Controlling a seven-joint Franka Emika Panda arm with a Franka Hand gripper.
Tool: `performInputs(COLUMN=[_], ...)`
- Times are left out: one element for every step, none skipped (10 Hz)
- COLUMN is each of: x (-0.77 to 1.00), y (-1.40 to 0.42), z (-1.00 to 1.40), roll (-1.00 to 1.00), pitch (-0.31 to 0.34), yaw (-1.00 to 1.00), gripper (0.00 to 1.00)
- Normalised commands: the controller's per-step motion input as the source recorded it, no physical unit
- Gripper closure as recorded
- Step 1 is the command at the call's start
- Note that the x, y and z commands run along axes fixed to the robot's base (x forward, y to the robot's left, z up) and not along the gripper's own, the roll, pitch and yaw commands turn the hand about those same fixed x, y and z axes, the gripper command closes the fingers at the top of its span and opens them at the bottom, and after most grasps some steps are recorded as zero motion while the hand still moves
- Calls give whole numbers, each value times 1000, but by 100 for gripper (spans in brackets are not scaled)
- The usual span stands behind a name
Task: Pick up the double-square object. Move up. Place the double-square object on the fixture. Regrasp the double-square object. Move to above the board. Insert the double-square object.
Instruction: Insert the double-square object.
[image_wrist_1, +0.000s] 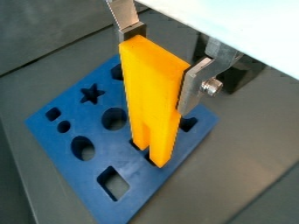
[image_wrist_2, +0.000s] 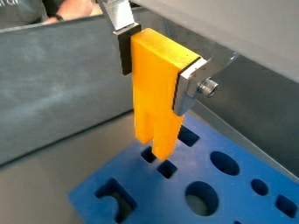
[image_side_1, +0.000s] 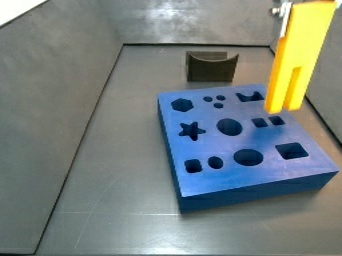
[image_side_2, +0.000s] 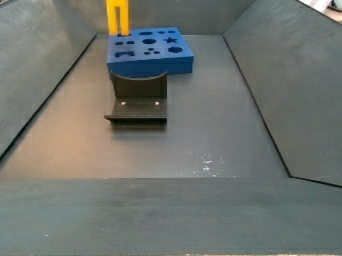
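Yellow double-square object (image_wrist_1: 152, 101) in gripper (image_wrist_1: 162, 61) above board (image_wrist_1: 70, 157)

Gripper (image_wrist_1: 163, 63) is hanging above the board (image_side_1: 214, 165), its fingers clamping the double-square object (image_wrist_1: 152, 101) upright over the holes. The fixture (image_side_2: 138, 97) is standing well apart on the floor, with bare floor lying between it and the board.
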Motion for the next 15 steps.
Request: performInputs(x=[-54, 0, 0, 23, -17, -20, -94, -54, 0, 0, 0, 60, 129, 149, 131], y=[0, 0, 60, 69, 0, 0, 0, 0, 0, 0, 0, 0, 0, 0, -43], z=[0, -34, -26, -14, -6, -111, -271, -283, -240, -220, -200, -177, -169, -214, -297], roll=[0, 0, -14, 0, 0, 0, 37, 34, 14, 6, 0, 0, 0, 23, 64], pitch=[-19, 0, 0, 0, 0, 0, 0, 0, 0, 3, 0, 10, 19, 56, 73], yaw=[100, 0, 0, 0, 0, 0, 0, 0, 0, 0, 0, -3, -6, -11, -20], gripper=[100, 100, 100, 100, 100, 100, 100, 100, 100, 100, 100, 100, 100, 100, 100])
